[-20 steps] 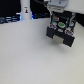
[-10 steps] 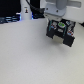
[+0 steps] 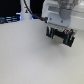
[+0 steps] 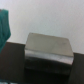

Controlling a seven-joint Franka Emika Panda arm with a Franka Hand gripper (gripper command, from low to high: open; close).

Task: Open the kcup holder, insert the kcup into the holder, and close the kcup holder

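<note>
Jaws: I cannot tell how wide they stand. The gripper [image 3: 55, 31] is a blur in the exterior view, and I cannot tell if it has hold of anything.
Gripper: it hangs low astride the grey block, toward the exterior view's right. It looks very near or touching, but the blur hides which.
Arm: the white arm [image 3: 58, 12] comes down from the top of the exterior view, toward that view's right.
Kcup holder: the kcup holder [image 3: 62, 37] is a small grey block. It is between the gripper's jaws, toward the exterior view's right. Tiny spots of colour show on the gripper's front.
Kcup holder from the wrist: here the kcup holder [image 4: 49, 47] fills the middle. It has a flat grey top and a darker face below it. It looks shut, though the picture is soft.
Dark patch: a dark patch [image 4: 11, 65] lies next to the box in the wrist view. It is too blurry to say what it is.
Green shape: a blue-green shape [image 4: 4, 25] sits at the edge of the wrist view, apart from the box. I cannot tell what it is.
Back of the table: a white post [image 3: 25, 11] stands far back toward the exterior view's left, with blue things [image 3: 9, 20] beside it.
</note>
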